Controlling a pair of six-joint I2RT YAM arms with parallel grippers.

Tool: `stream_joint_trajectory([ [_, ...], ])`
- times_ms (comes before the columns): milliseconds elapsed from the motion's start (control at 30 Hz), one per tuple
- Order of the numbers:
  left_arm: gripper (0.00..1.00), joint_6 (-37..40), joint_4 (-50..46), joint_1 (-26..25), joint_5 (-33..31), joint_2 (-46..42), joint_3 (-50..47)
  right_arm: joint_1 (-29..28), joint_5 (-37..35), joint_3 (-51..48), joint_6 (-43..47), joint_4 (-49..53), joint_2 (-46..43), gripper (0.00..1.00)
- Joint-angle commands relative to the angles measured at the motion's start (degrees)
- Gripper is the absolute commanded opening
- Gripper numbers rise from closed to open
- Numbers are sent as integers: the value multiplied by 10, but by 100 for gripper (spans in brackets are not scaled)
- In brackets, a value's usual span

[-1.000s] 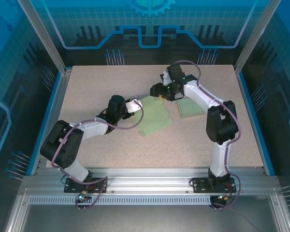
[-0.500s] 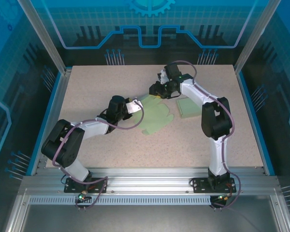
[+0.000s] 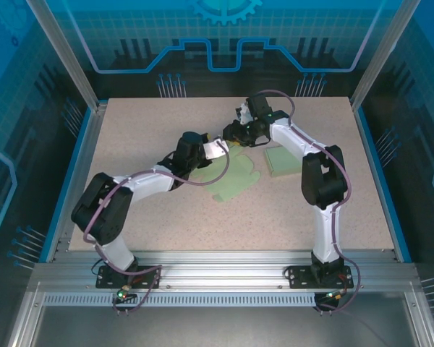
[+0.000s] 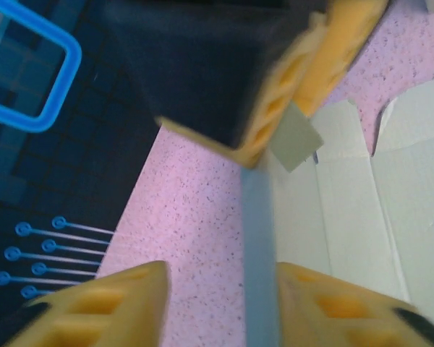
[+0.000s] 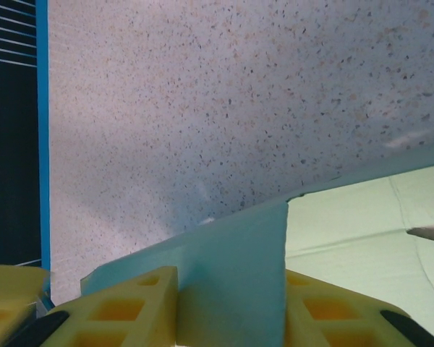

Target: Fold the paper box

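The left gripper [image 4: 220, 278], its yellow fingers [image 4: 94, 311] standing narrowly parted, is straddling the raised edge of a pale green, flat-cut paper box [image 3: 235, 181] near the middle of the speckled beige tabletop [image 3: 145, 123]. The thin edge is running up between the jaws, close beside one finger and clear of the other, without being clamped. Just beyond it the right gripper [image 3: 233, 136] is pinching the top of that lifted flap, its own yellow fingers closed on the paper, which in the right wrist view is spanning the gap between them. Seen from above, the two grippers are meeting almost tip to tip over the box's far-left corner. The rest of the box is lying unfolded and flat on the table, its creased panels and cut tabs spreading toward the near right. A second pale green box, this one closed, is lying just beside it on the right, below the right arm, apart from both grippers. In all, two arms are reaching in and two green boxes are lying on the table, one of them in the grippers.
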State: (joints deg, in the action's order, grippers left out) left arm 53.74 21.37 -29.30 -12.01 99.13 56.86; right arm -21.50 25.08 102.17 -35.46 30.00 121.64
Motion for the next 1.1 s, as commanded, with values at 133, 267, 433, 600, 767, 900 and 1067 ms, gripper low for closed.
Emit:
stream_joint_trajectory([
  [133,18,33,42,-6,-54,40,15,2,22,5,-5,6,16,36],
  [267,5,47,56,-6,-44,38,4,2,26,-3,-4,7,7,40],
  [433,4,41,-24,7,46,-3,-6,2,17,-49,10,7,-44,53],
  [600,4,23,-167,31,135,-37,20,9,-9,-139,22,-1,-133,59],
  [767,7,26,-283,39,186,-38,62,23,-34,-254,16,-26,-238,60],
  [900,7,25,-255,39,184,-35,51,27,-85,-359,11,-41,-320,60],
  [1067,9,15,-214,34,181,-29,44,19,-93,-485,-13,-130,-363,56],
])
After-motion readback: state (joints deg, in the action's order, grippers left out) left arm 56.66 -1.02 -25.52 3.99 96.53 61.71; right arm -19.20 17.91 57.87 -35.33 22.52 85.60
